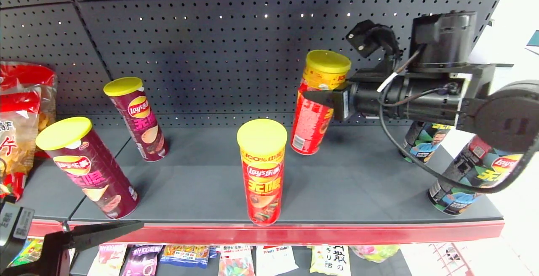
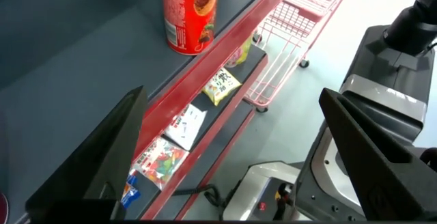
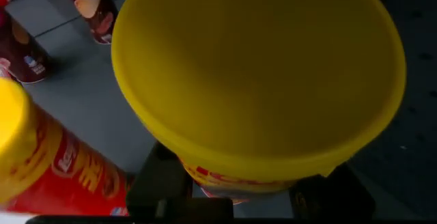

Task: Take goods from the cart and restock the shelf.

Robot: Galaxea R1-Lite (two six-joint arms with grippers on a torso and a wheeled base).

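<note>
Our right gripper (image 1: pixel 318 99) grips the red can (image 1: pixel 309 128), mid-right, tilted above the shelf (image 1: pixel 202 175). Next we straighten it and let go.

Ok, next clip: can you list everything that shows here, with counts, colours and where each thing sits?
maroon cans: 2, maroon with yellow lids, left part of the shelf, one in front, one farther back
front red can: 1, red with yellow lid, upright at the front edge, centre
held red can: 1, red with yellow lid, tilted, toward the back
dark cans: 2, black and teal, right end, partly behind the right arm
snack bags: count unclear, red and orange, left end
small packets: several, mixed colours, level below
shelf: 1, dark grey, red front edge
cart: 1, pink wire, on the floor beside the shelving
left gripper: open, low before the shelf's left end
right gripper: shut on the held red can
</note>
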